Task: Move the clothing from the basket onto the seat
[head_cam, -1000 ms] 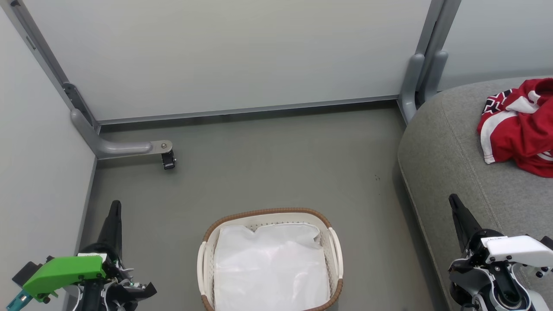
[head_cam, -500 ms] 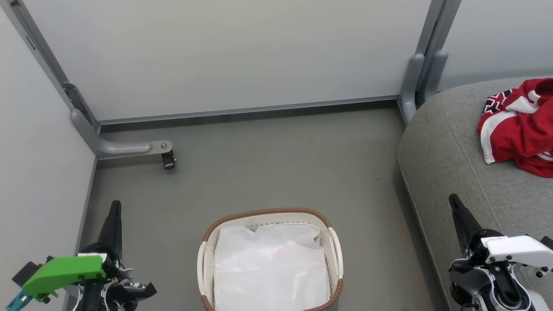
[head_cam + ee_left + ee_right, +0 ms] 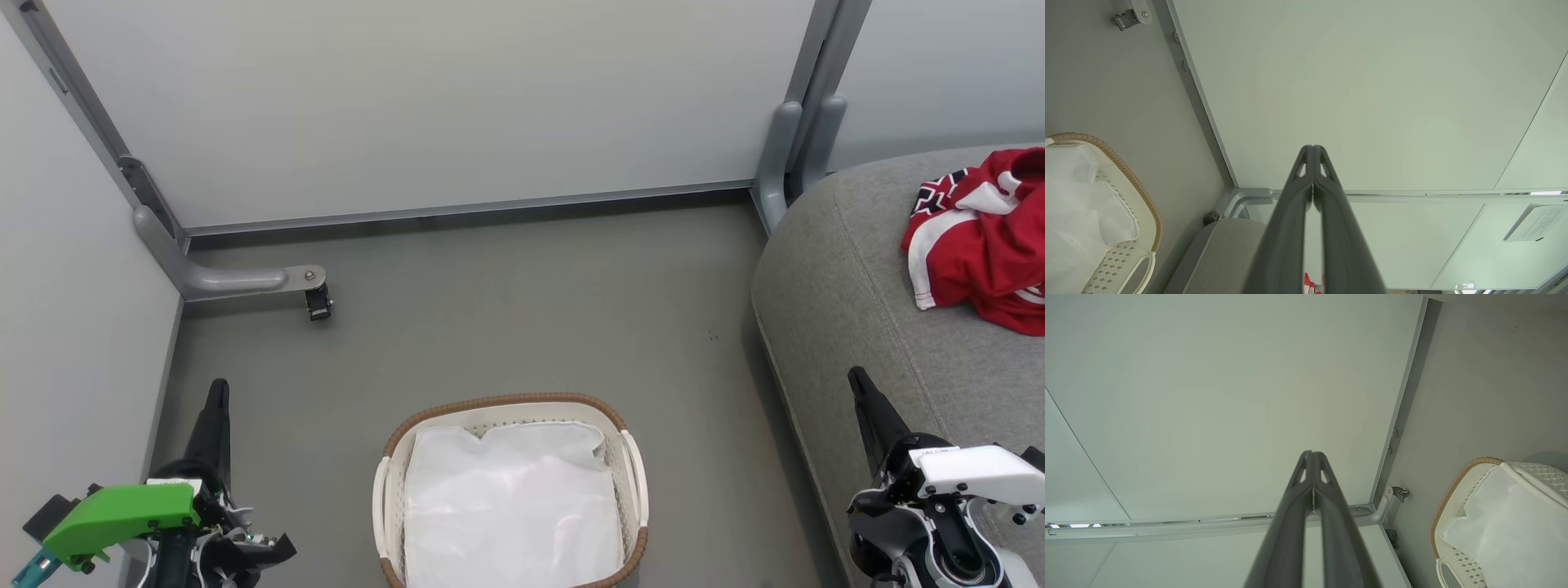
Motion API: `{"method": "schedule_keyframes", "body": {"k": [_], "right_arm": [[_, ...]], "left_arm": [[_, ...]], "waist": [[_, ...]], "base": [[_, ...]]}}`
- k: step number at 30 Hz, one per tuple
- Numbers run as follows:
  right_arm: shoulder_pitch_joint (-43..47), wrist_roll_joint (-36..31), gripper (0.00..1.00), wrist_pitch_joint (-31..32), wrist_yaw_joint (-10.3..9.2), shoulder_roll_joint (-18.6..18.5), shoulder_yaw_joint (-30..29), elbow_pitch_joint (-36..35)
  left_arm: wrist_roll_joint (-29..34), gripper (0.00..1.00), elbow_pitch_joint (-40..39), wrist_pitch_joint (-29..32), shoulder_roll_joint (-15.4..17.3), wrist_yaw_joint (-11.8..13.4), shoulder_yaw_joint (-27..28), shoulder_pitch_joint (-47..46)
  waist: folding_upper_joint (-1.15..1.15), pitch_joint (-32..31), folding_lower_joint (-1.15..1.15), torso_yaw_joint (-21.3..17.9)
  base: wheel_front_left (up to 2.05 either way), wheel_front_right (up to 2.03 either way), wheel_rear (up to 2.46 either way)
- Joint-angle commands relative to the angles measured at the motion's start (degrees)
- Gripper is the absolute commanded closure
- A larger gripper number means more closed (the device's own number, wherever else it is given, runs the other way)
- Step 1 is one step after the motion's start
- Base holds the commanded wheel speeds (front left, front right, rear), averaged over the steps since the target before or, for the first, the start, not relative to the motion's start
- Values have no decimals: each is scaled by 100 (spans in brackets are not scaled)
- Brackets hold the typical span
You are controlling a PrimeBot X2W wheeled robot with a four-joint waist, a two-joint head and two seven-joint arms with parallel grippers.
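The red clothing [image 3: 984, 245] lies in a crumpled heap on the grey seat [image 3: 841, 294], up and to the right of the right fingers [image 3: 862, 390] and well apart from them. I cannot tell if it is one piece or two. The basket [image 3: 506, 402] stands on the floor [image 3: 506, 310] between the two pairs of fingers. Inside it I see a flat white sheet [image 3: 514, 506] and no red cloth. So I judge the moving is not done yet.

The cloth looks thin, light and very soft. It would hang and fold when lifted, and such smooth sport fabric may slide a little. If it must be taken, I would pinch a raised fold or the striped hem nearest to the right fingers, not a flat part pressed on the cushion.

The left fingers [image 3: 217, 398] are pressed together with nothing between them. They point forward, away from the robot, to the left of the basket. The right fingers are together as well and empty, leaning a little to the left, near the front edge of the seat. Both arms look at rest.
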Motion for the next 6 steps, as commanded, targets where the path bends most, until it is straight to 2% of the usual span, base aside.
{"method": "schedule_keyframes", "body": {"k": [1, 6], "right_arm": [[-43, -3, 100, 22, -2, -19, -12, -22], [-43, -4, 100, 22, -2, -19, -12, -22]], "left_arm": [[-20, 100, -11, 15, 2, -25, 10, -58], [-20, 100, -11, 15, 2, -25, 10, -58]], "waist": [[0, 0, 0, 0], [0, 0, 0, 0]], "base": [[0, 0, 0], [0, 0, 0]]}}
